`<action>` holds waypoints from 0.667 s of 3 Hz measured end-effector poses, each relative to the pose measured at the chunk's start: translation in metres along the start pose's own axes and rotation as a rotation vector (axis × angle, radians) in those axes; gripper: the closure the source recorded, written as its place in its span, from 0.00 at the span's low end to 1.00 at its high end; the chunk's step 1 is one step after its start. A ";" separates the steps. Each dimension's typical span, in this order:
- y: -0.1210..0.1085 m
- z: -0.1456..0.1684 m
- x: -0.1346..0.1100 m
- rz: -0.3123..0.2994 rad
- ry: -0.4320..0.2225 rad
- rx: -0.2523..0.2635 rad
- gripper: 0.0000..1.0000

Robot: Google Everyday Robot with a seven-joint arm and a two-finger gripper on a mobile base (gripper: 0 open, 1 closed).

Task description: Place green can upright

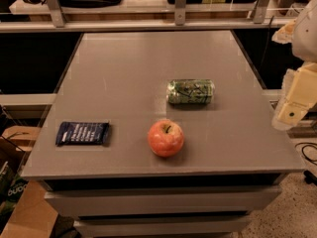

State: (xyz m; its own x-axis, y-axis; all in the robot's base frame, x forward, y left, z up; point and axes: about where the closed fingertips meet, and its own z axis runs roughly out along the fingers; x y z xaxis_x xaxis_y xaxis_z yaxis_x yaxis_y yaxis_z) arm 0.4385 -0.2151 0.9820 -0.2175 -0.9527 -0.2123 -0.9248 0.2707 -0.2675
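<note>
The green can [190, 91] lies on its side on the grey table [124, 73], right of centre, its long axis running left to right and its pale patterning showing. My gripper [293, 110] is at the right edge of the view, beyond the table's right edge, well to the right of the can and a little nearer the front. It is a pale cream block, and nothing shows in it.
A red and yellow apple [166, 138] stands just in front of the can. A dark blue snack packet [82, 133] lies flat near the front left. Shelving and rails run along the back. Cardboard boxes [20, 192] stand on the floor at left.
</note>
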 end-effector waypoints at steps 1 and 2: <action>0.000 0.000 0.000 0.000 0.000 0.000 0.00; -0.013 0.009 -0.018 -0.047 0.006 0.009 0.00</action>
State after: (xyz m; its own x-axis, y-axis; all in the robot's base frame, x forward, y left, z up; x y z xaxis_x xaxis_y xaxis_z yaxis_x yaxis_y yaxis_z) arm 0.4575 -0.2004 0.9805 -0.1759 -0.9651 -0.1938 -0.9310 0.2271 -0.2858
